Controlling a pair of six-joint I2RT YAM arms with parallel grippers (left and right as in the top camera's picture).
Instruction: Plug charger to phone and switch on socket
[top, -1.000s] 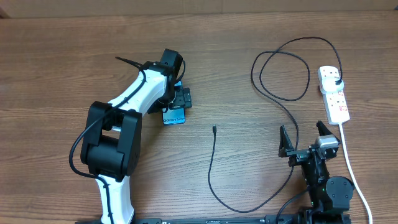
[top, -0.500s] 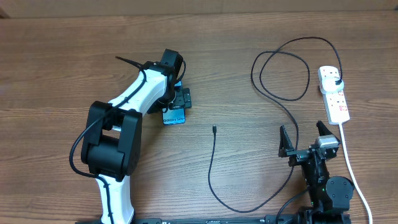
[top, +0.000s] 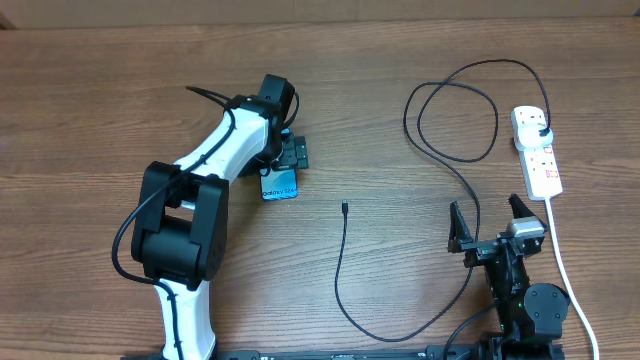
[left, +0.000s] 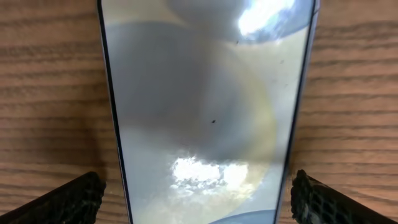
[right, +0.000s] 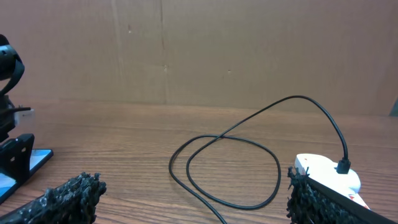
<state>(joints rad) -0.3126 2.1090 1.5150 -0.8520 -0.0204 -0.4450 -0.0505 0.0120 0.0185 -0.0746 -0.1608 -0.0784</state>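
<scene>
Phone (top: 281, 186) flat, screen up; charger (top: 342, 240) looped, plugged into white socket (top: 538, 155); connector tip (top: 344, 208) apart from phone.

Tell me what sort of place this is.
Probably a robot test bench, not a home: a left arm and right arm at a wood-grain table, a plain brown panel behind it, and a phone, charger and socket laid out.

Wooden table (top: 100, 80): bore phone (top: 281, 186) left of centre, looped black charger (top: 344, 230), and white socket (top: 538, 160) at right, charger plugged in.
</scene>
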